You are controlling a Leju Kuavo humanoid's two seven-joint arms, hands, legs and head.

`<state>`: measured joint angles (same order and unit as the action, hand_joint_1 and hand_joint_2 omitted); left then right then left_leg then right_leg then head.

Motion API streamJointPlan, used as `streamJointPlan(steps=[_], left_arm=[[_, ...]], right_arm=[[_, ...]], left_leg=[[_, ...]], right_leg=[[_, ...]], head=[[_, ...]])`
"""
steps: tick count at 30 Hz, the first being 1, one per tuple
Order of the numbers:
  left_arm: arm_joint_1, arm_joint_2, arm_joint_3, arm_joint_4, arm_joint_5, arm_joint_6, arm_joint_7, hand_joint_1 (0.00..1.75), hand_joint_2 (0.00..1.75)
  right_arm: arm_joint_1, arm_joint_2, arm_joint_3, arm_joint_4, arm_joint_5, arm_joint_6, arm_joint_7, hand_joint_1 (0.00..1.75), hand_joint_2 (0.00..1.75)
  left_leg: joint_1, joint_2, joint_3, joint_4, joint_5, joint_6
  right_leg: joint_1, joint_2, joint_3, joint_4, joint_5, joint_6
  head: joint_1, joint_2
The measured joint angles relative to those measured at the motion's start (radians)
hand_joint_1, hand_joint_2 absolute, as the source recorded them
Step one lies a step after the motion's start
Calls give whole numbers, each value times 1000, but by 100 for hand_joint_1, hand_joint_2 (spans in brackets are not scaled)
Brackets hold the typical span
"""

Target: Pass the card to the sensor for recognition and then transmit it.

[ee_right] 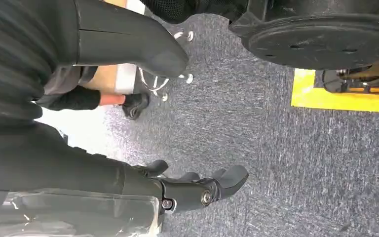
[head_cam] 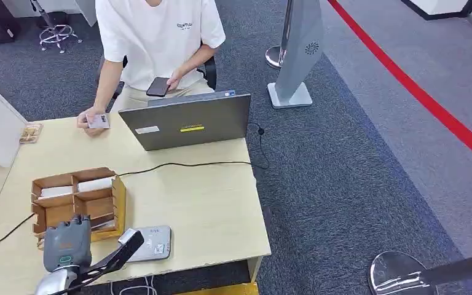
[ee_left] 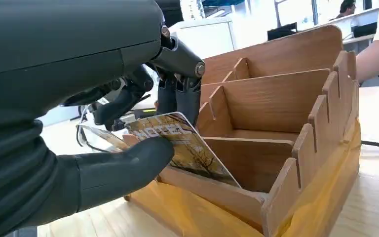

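The left hand pinches a glossy rectangular card between its thick grey thumb and darker fingers, at the near corner of the open wooden organiser box with dividers. The card has rounded corners, a white border, the word "HOTEL" in pale letters across a yellow-brown picture, and dark bare tree branches lower down; it lies tilted over the box's near front compartment, its lower edge resting on the box's front wall. In the head view the left hand sits just in front of that box on the light wooden table. Just right of the box lies a flat grey card sensor. Beyond the box stands a grey laptop, and behind it a seated person in a white T-shirt. The right hand hangs over grey carpet, fingers nearly straight, holding nothing.
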<state>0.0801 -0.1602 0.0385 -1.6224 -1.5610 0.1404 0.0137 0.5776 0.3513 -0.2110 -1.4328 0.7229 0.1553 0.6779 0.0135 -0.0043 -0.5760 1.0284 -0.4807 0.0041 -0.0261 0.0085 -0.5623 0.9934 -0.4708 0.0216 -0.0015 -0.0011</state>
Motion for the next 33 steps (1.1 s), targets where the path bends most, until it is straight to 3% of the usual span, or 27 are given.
streamJointPlan(steps=[23,27,33], left_arm=[[0,-4,8,-13,1,-15,0,175,175],[-7,-16,4,-64,2,-84,9,175,175],[-49,-19,-75,-182,6,-295,83,175,175]], right_arm=[[0,0,-1,-2,17,10,-4,0,175],[-4,0,-7,0,34,23,-23,0,175],[-29,0,-49,14,68,55,-62,0,175]], left_leg=[[0,0,0,0,0,0],[0,0,0,0,0,0],[0,0,0,0,0,0]], right_leg=[[0,0,0,0,0,0],[0,0,0,0,0,0],[0,0,0,0,0,0]], head=[[0,0],[0,0],[0,0]])
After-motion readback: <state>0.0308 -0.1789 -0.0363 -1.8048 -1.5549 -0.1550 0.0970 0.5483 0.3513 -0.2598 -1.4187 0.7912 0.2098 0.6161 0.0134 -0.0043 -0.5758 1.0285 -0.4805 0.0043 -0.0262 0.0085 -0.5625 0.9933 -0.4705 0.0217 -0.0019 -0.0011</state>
